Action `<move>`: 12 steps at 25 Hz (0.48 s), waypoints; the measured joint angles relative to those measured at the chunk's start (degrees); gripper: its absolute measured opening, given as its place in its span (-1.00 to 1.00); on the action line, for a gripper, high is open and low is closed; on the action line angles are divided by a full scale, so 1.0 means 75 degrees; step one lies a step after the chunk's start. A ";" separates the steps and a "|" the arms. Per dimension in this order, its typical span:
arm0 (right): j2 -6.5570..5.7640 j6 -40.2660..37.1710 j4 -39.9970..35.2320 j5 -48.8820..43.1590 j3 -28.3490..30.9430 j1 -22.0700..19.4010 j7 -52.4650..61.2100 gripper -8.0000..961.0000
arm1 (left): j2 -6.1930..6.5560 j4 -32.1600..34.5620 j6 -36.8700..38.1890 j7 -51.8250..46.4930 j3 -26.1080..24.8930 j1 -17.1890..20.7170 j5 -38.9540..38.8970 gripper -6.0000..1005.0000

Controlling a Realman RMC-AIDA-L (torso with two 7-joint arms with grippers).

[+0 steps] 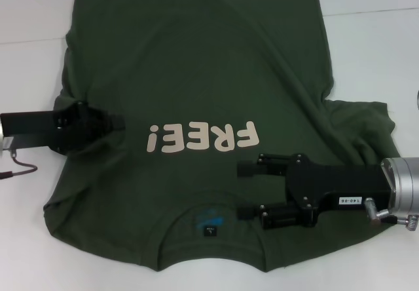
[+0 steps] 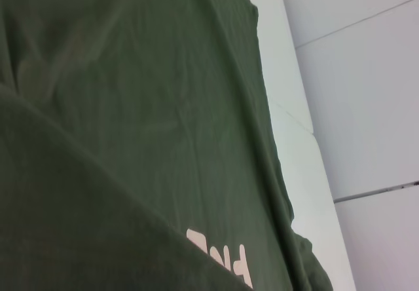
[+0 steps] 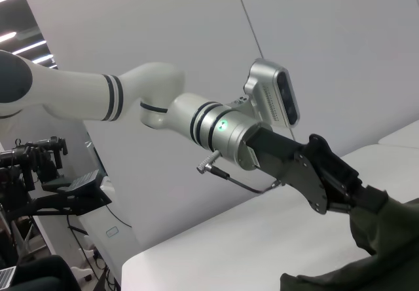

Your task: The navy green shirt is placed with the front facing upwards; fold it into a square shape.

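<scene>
You have the shirt [image 1: 196,75] flat on the white table [image 1: 380,42], collar nearest, length running away, lettering up, with the right claw [image 1: 245,189] spread open over the collar area and the left claw [image 1: 118,124] closed on its edge.

navy green shirt [image 1: 196,75] flat, left end effector [image 1: 118,124] pinching sleeve, right end effector [image 1: 243,189] open

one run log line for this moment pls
left tool: shut on dark olive-green cotton T-shirt, left sleeve edge | right tool: open, above collar area | fold: not yet square
</scene>
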 joint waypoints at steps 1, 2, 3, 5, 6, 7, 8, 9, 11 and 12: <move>0.0000 0.0000 0.0000 0.0000 0.0000 0.0001 0.0000 0.83 | -0.0006 -0.0049 -0.0034 0.0011 0.0013 -0.0011 0.0010 -0.91; 0.0000 0.0000 0.0000 0.0000 0.0000 0.0001 0.0000 0.83 | -0.0016 -0.0087 -0.0073 0.0022 0.0033 -0.0020 0.0020 -0.91; 0.0000 0.0000 0.0000 0.0000 0.0000 0.0003 0.0000 0.83 | -0.0028 -0.0103 -0.0128 0.0023 0.0072 -0.0022 0.0022 -0.90; 0.0000 0.0000 0.0000 0.0000 0.0000 0.0004 0.0000 0.83 | -0.0047 -0.0121 -0.0205 0.0022 0.0138 -0.0024 0.0021 -0.90; 0.0000 0.0000 0.0000 0.0000 0.0000 0.0005 0.0001 0.83 | -0.0081 -0.0135 -0.0324 0.0010 0.0243 -0.0025 0.0010 -0.90; 0.0000 0.0000 0.0000 0.0000 0.0000 0.0006 0.0000 0.83 | -0.0138 -0.0143 -0.0474 -0.0002 0.0346 -0.0025 -0.0005 -0.90; 0.0001 0.0000 0.0000 0.0000 0.0000 0.0006 0.0001 0.83 | -0.0168 -0.0145 -0.0544 -0.0003 0.0371 -0.0027 -0.0005 -0.90; 0.0002 0.0000 0.0000 0.0000 0.0000 0.0007 0.0000 0.83 | -0.0209 -0.0153 -0.0660 -0.0007 0.0402 -0.0031 -0.0005 -0.90; 0.0006 0.0000 0.0000 0.0000 0.0000 0.0008 0.0001 0.83 | -0.0244 -0.0188 -0.0806 -0.0007 0.0418 -0.0046 -0.0006 -0.90; 0.0007 0.0000 0.0001 0.0000 0.0000 0.0009 0.0000 0.83 | -0.0261 -0.0249 -0.0921 -0.0008 0.0418 -0.0067 -0.0007 -0.90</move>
